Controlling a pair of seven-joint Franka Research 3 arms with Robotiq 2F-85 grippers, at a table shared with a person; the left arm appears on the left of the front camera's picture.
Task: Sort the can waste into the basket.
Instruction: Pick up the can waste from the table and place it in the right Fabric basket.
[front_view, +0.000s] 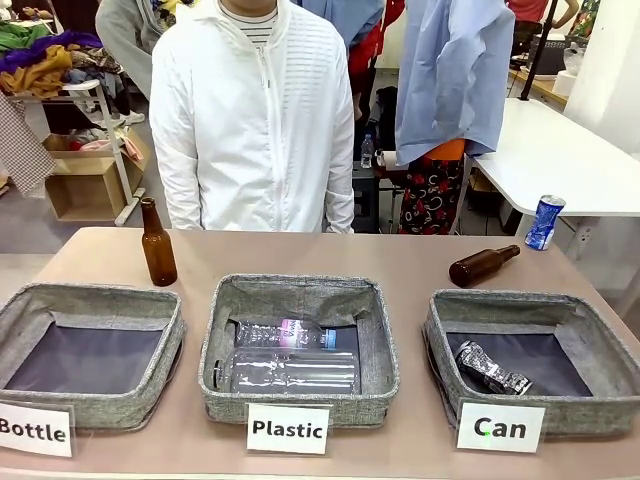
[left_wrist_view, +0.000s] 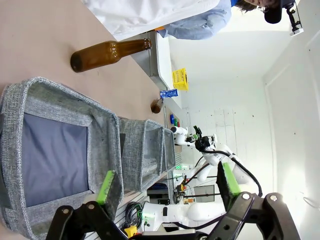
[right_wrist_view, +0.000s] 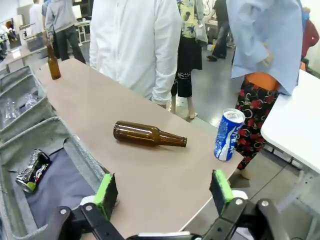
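Blue can (front_view: 545, 222): upright, slightly dented, at the table's far right corner close to the edge; about 1 o'clock from the basket (front_view: 505, 312) fronted by the "Can" card (front_view: 500, 427).
Crushed can (front_view: 492, 369): already lying on that basket's dark liner.
Handling: judged light, thin-walled and slick; likely to dent under a hard squeeze or tip off the edge if nudged; best taken across the mid-body, one finger on each side.
Neighbour: brown bottle (front_view: 484, 265) on its side at 12 o'clock from the basket, apart from the blue can.
Right gripper (right_wrist_view: 163, 187): jaws wide apart, empty; blue can at its 1 o'clock.
Left gripper (left_wrist_view: 167, 182): jaws apart, empty, off to the side of the leftmost grey bin (left_wrist_view: 60, 95).
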